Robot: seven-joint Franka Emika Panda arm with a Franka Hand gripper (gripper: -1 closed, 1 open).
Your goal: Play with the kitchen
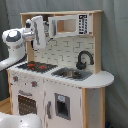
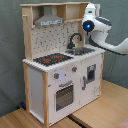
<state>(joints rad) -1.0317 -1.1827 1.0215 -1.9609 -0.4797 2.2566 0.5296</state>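
Raised to the top shelf of the toy kitchen [image 1: 75, 85], the gripper [image 1: 44, 31] sits by the small microwave; whether its fingers are spread or pressed together cannot be told. Directly below the grey hood lies the black-red hob [image 1: 36, 66], and lower still the oven door [image 2: 64, 95]. Beside the gripper, toward the first exterior view's right, is the small microwave [image 1: 70, 26]. Below that stand the black tap [image 1: 83, 59] and the sink [image 1: 72, 74]. In both exterior views the kitchen stands upright on a wooden floor [image 2: 107, 107].
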